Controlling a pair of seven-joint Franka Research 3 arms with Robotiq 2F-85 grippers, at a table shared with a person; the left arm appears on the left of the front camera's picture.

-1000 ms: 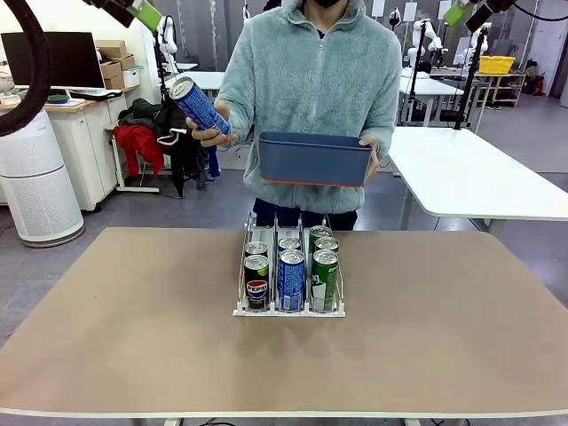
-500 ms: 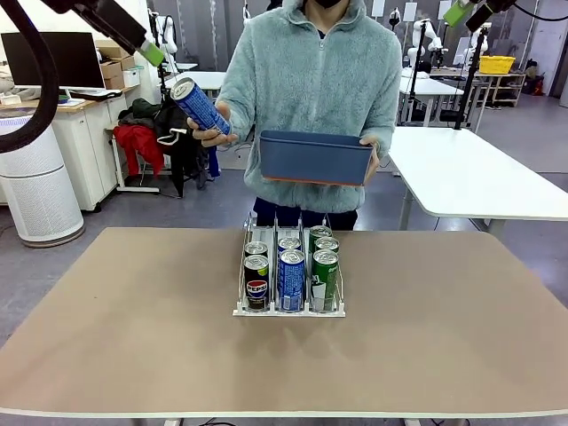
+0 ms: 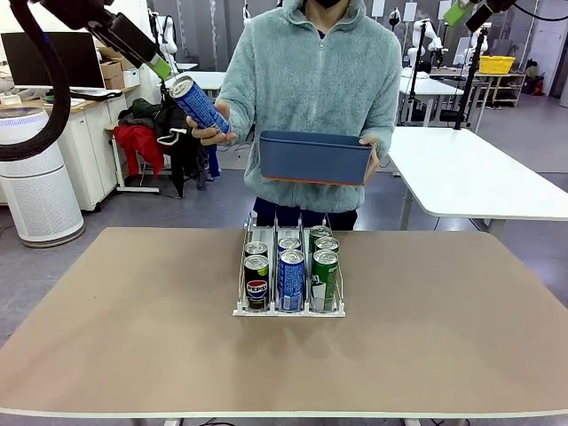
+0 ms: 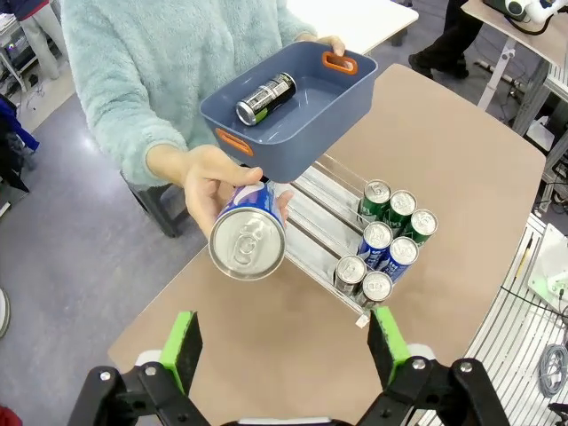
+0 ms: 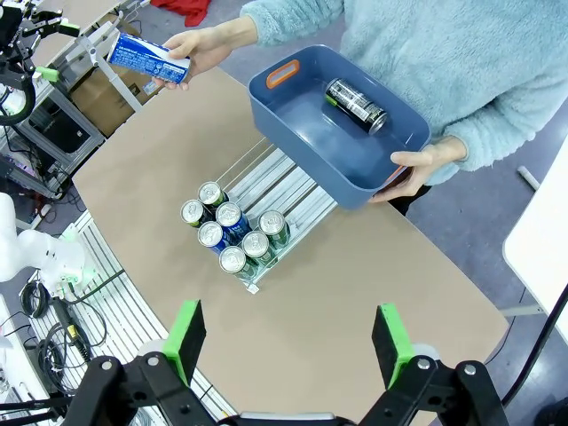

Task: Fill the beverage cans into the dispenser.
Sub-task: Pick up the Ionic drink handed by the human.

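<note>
Holding a blue can point(image 3: 197, 105) tilted with its top toward the robot, the person's hand point(image 3: 210, 133) is at eleven o'clock from the rack point(image 3: 288, 310) in the front view; the left gripper point(image 4: 284, 344) has its fingers spread wide with nothing between them, the can at twelve o'clock ahead, near but apart; the rack stands mid-table point(image 3: 133, 319) with seven cans point(image 3: 291, 277), black in the nine o'clock lane, blue in the middle, green in the three o'clock lane; the person's other hand point(image 3: 370, 160) holds a dark blue bin point(image 3: 315, 158) above the rack, one black can point(image 5: 355, 104) lying inside; the right gripper point(image 5: 288, 342), high above the table, is likewise spread wide and empty.
</note>
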